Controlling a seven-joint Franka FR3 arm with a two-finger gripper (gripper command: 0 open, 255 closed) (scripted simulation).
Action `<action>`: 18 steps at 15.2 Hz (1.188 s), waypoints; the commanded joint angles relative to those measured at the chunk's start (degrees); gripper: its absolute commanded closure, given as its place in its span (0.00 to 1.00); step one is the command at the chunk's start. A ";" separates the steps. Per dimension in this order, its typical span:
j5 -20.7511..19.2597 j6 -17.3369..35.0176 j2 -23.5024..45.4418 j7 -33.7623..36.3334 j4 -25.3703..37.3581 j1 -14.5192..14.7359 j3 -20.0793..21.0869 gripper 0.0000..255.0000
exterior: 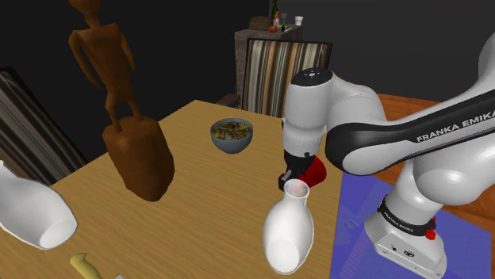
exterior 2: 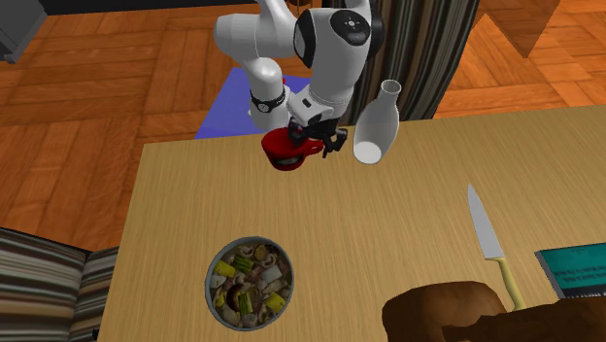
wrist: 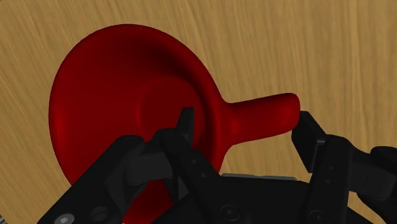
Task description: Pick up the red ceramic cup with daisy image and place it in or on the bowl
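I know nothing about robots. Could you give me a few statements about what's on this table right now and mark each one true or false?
1. The glossy red cup with a handle lies inside the grey round bowl of mixed food. False: it is apart from the bowl, under the black tool.
2. A white narrow-necked vase stands close beside the cup. True.
3. The tool's fingers are pressed together. False: they stand apart, one inside the cup and one by the end of its handle.
4. A knife with a pale handle lies on the wooden table. True.
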 commanded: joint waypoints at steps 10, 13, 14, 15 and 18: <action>-1.18 -10.37 -4.67 -1.37 5.82 0.46 -3.50 1.00; -1.62 -12.93 -5.46 -1.68 7.60 0.41 -4.34 1.00; -1.76 -13.76 -5.69 -1.78 8.22 0.38 -4.60 1.00; -1.91 -14.59 -5.90 -1.87 8.84 0.34 -4.86 1.00; -2.37 -17.02 -6.41 -2.14 10.78 0.22 -5.61 1.00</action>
